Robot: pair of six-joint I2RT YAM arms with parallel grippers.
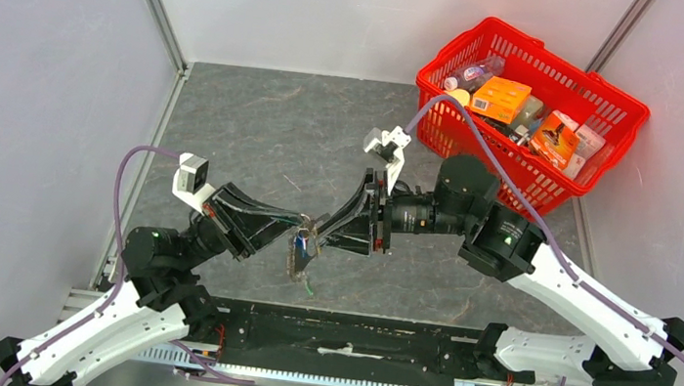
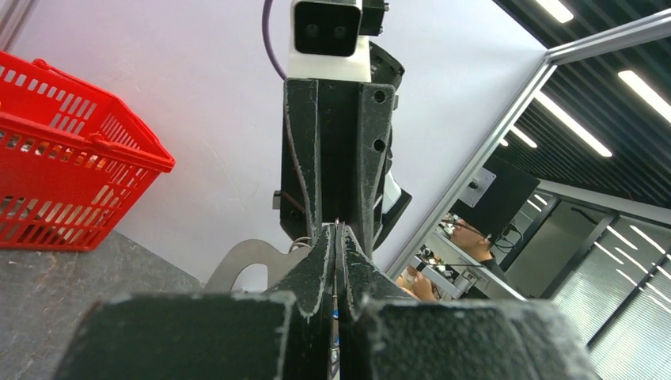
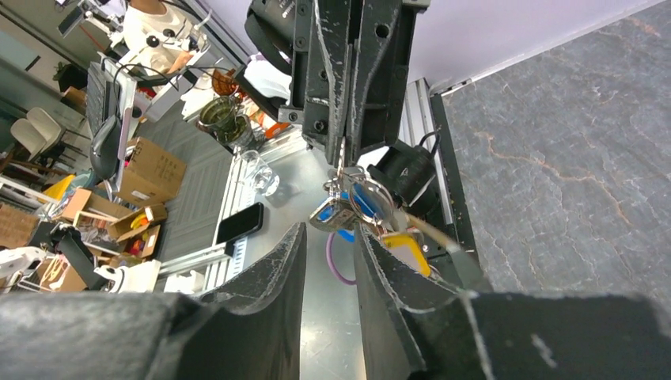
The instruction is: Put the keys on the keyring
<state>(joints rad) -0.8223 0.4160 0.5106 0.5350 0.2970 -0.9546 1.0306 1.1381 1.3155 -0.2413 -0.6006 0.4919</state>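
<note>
The keyring [image 3: 342,184] hangs in the air from my left gripper [image 3: 342,158], which is shut on its small metal ring. Bunched under the ring are the keys [image 3: 362,199], one with a blue head, beside a yellow tag [image 3: 410,250] and the grey-olive strap [image 3: 440,240]. My right gripper [image 3: 328,233] is open right at the bunch, its fingers apart with the keys at their tips. From above, my left gripper [image 1: 303,222] and right gripper [image 1: 321,233] meet tip to tip over the middle of the table, with the keyring [image 1: 299,255] dangling beneath. In the left wrist view my left gripper [image 2: 339,229] pinches something thin.
A red basket [image 1: 624,110] full of packets and bottles stands at the back right of the grey table; it also shows as the red basket [image 2: 71,158] in the left wrist view. White walls with metal posts close in the sides and back.
</note>
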